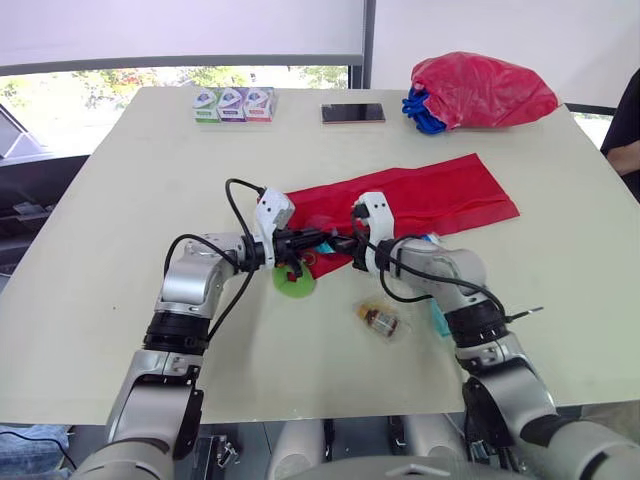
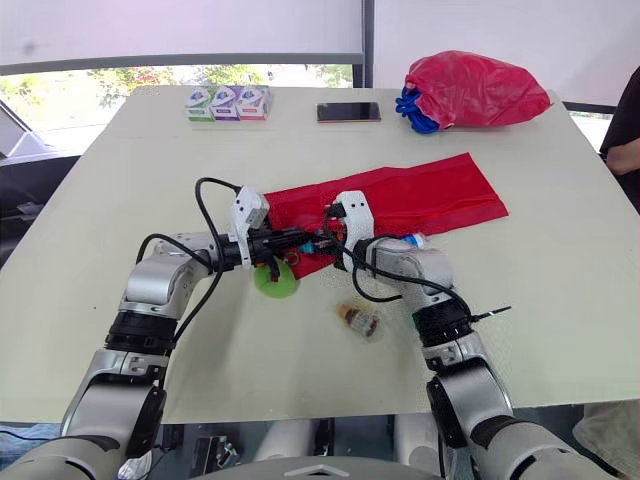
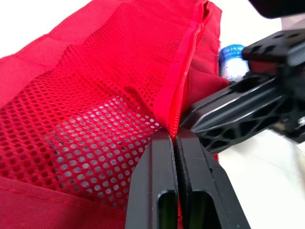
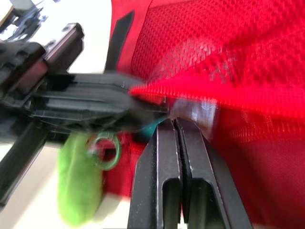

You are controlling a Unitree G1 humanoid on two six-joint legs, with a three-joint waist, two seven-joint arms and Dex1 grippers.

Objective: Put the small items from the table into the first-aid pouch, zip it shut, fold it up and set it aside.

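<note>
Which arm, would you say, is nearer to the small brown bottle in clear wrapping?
Right. The right forearm passes close beside the small brown bottle; the left gripper is farther off, jaws shut on the red mesh pouch.

We're in what looks like an office or lab room used as a test space — a broad pale surface sits right up against a big window. A white roller blind is drawn most of the way down, with green trees showing in the strip of glass beneath it. Things are laid out sparsely: a phone, a row of three small boxes, a stuffed red bag, and the red first-aid pouch spread flat. At the far right edge is a person in dark clothing, close beside the surface — it looks more like a workplace than a home.
</note>
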